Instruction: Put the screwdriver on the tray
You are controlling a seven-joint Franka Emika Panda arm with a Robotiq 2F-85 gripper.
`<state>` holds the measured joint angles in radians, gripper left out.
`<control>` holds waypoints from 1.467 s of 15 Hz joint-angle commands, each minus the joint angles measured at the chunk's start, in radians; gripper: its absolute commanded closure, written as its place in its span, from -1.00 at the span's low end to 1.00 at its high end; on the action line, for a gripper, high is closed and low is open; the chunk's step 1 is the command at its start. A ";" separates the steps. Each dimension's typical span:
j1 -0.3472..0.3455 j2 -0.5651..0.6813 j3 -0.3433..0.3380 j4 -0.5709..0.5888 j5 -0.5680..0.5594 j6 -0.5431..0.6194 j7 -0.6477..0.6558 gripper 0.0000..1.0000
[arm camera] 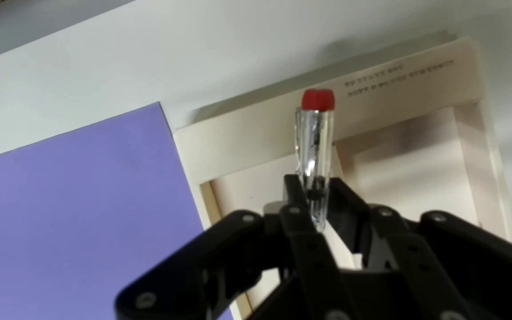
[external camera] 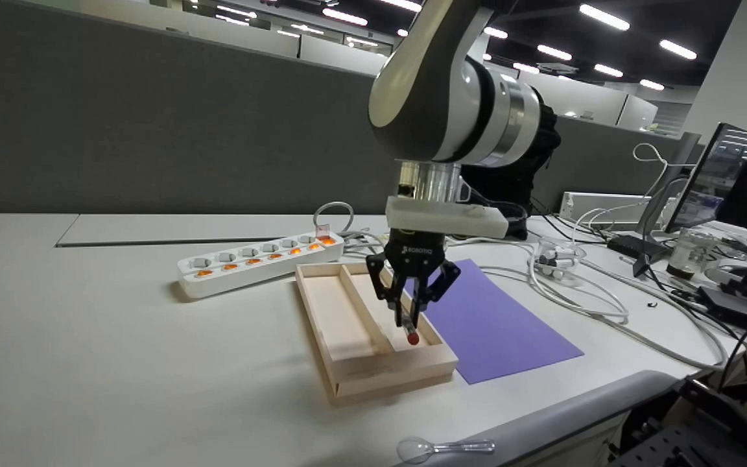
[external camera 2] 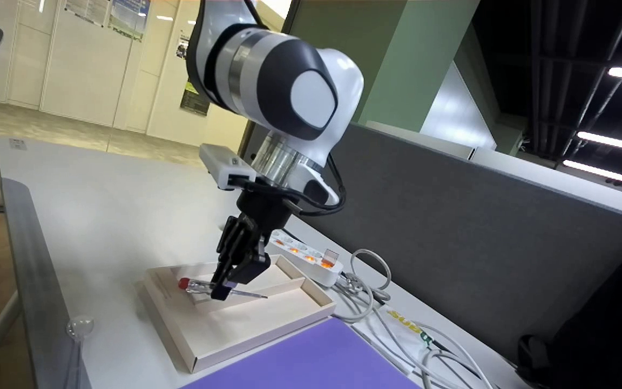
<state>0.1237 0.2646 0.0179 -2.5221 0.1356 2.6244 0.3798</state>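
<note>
The pincer [external camera: 407, 318] is pinched tight around the clear handle of the red-capped screwdriver [arm camera: 316, 146], which hangs nearly level above the wooden tray [external camera: 393, 370]. Setting it down looks to be the step in hand. Next, I'd say, comes a gentle descent with the tool lined up along a slot, then a release. Which slot it would drop into I can't tell from here; the tray's divider and raised rim could catch it. On the surface [external camera: 88, 337], a white power strip [external camera: 260, 263] and a purple sheet [external camera: 497, 331] lie just beside the tray, and a transparent spoon [external camera: 443, 447] near the edge; none seems in the way.
</note>
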 commanded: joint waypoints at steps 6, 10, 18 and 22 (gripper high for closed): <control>-0.008 0.086 0.002 0.026 0.013 -0.004 -0.012 0.90; -0.014 0.089 0.001 0.034 0.023 -0.009 -0.015 0.81; -0.027 0.065 0.000 0.035 0.040 -0.016 -0.025 -0.70; -0.036 0.026 0.003 0.029 0.047 -0.023 -0.041 -1.00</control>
<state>0.1013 0.3361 0.0165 -2.4910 0.1635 2.6259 0.3577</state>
